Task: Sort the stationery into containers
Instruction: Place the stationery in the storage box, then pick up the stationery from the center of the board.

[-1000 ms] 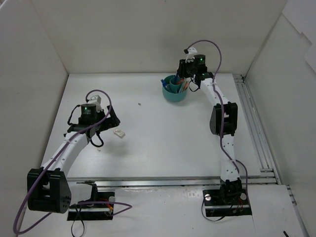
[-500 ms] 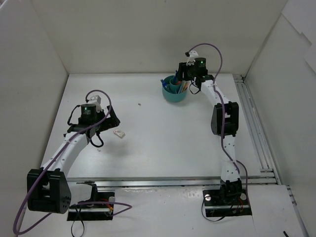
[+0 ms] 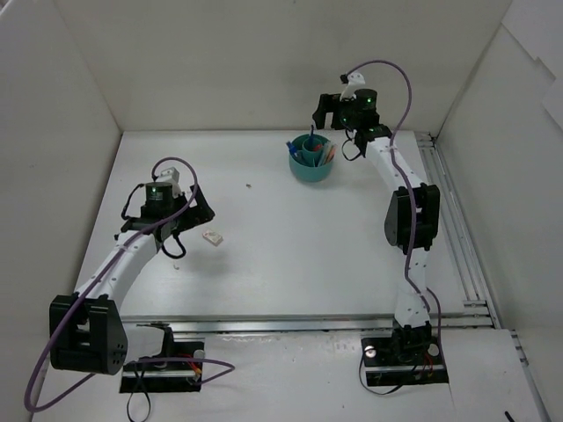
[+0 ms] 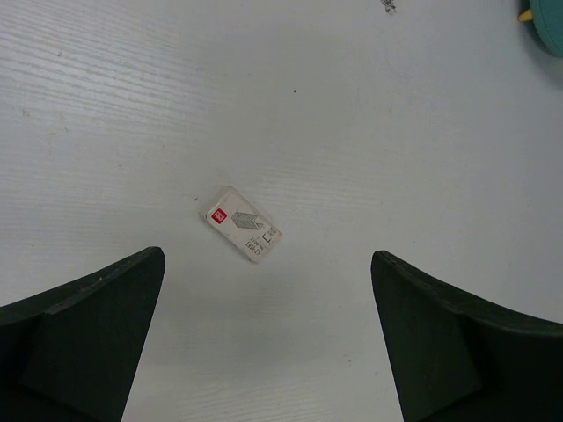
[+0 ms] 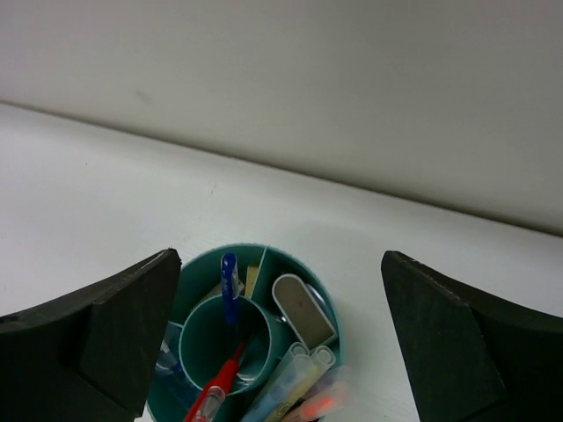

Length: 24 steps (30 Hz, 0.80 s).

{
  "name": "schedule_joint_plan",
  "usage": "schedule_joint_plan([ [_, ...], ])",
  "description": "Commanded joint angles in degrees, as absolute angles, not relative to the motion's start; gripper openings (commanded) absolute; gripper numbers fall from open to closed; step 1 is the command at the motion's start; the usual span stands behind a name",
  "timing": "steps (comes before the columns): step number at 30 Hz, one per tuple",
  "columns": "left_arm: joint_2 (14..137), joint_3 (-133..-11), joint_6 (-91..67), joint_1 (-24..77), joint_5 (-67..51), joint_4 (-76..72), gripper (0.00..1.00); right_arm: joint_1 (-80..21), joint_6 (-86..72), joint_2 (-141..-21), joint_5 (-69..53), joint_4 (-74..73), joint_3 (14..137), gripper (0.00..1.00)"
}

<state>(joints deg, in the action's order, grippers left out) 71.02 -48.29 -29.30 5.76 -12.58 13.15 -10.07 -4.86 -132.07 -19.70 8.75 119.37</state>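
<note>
Now we judge the step in hand to be picking up the last loose piece, a small eraser [image 4: 242,223] lying flat on the table [image 4: 422,105]. The left gripper [image 4: 268,255] hovers above it with its fingers spread wide and nothing between them. The eraser sits a little nearer the left finger and lies diagonal to the line between them. We would turn the wrist first, so that the fingers close across its short width, then centre over it and come straight down. It is thin, so the fingertips must all but touch the table before closing, or they will slide over it.

The eraser is a white rectangle with a small red mark at one end and grey print along its wrapper. The teal cup [image 3: 312,173] stands well apart from it, at the far side. A blue pen [image 5: 229,281] and a red pen [image 5: 215,391] are already in its compartments. The right gripper [image 5: 281,264] hangs above the cup, open and empty — we would move it aside before bringing the eraser over.
</note>
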Motion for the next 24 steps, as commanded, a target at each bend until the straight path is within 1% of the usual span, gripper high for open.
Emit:
schedule_joint_plan([
  [1, 73.38, -52.9, -33.47, 7.02, -10.13, 12.91, 1.0, -9.49, -6.77, -119.99, -11.79, 18.1, 118.4, 0.98],
  [4, 77.25, -54.31, -35.32, 8.25, -8.18, 15.19, 1.0, -9.32, -7.03, -116.73, -6.17, 18.11, 116.55, 0.98],
  [7, 81.55, -57.21, -40.33, 9.66, -4.14, 18.7, 1.0, -9.32, -7.47, -110.32, -2.99, 19.15, 110.06, 0.98],
  [10, 86.73, -62.47, -44.46, 11.95, -0.28, 23.44, 1.0, -10.02, -6.77, -102.25, -0.63, 20.91, 98.92, 0.98],
  [11, 87.79, -63.8, -45.6, 12.56, 2.0, 24.95, 1.0, -10.63, -6.42, -101.0, -0.18, 20.83, 97.05, 0.98],
  [14, 93.32, -66.26, -49.64, 13.1, 4.3, 28.73, 1.0, -12.82, -3.52, -96.52, 9.62, 19.08, 91.43, 0.98],
  [16, 94.56, -65.84, -52.11, 13.62, 4.66, 29.27, 1.0, -15.54, -1.42, -93.97, 14.3, 17.59, 88.35, 0.98],
  [18, 95.79, -65.39, -53.69, 13.62, 4.75, 29.27, 0.99, -16.78, -0.53, -92.82, 19.83, 16.18, 86.84, 0.98],
  [20, 96.24, -64.43, -55.63, 13.62, 4.92, 29.36, 0.98, -17.75, -0.53, -91.41, 21.35, 14.42, 85.78, 0.98],
  [24, 96.77, -63.81, -57.22, 14.15, 6.85, 29.44, 0.92, -18.54, -2.72, -90.0, 22.06, 11.0, 84.56, 0.98],
])
